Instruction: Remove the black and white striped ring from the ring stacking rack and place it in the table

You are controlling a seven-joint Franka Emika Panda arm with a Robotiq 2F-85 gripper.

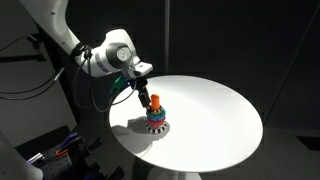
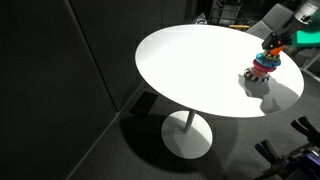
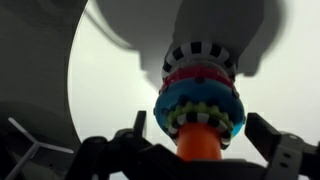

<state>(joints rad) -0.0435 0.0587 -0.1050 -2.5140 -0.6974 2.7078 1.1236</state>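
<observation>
The ring stacking rack (image 1: 156, 115) stands on the white round table (image 1: 220, 110) near its edge; it also shows in an exterior view (image 2: 262, 68). In the wrist view its orange peg top (image 3: 198, 140) rises between my fingers. Below the peg sit a small black and white striped ring (image 3: 200, 108) edged with green, a blue ring (image 3: 200, 95), a red ring (image 3: 200, 72) and a wide black and white striped layer (image 3: 200, 50) at the base. My gripper (image 3: 200, 135) is open, just above the stack with a finger on each side of the peg, holding nothing.
The table's top (image 2: 190, 60) is bare apart from the stacker. The table's edge (image 3: 75, 90) runs close to the stack, with dark floor beyond. Black equipment and cables (image 1: 60, 150) sit beside the robot base.
</observation>
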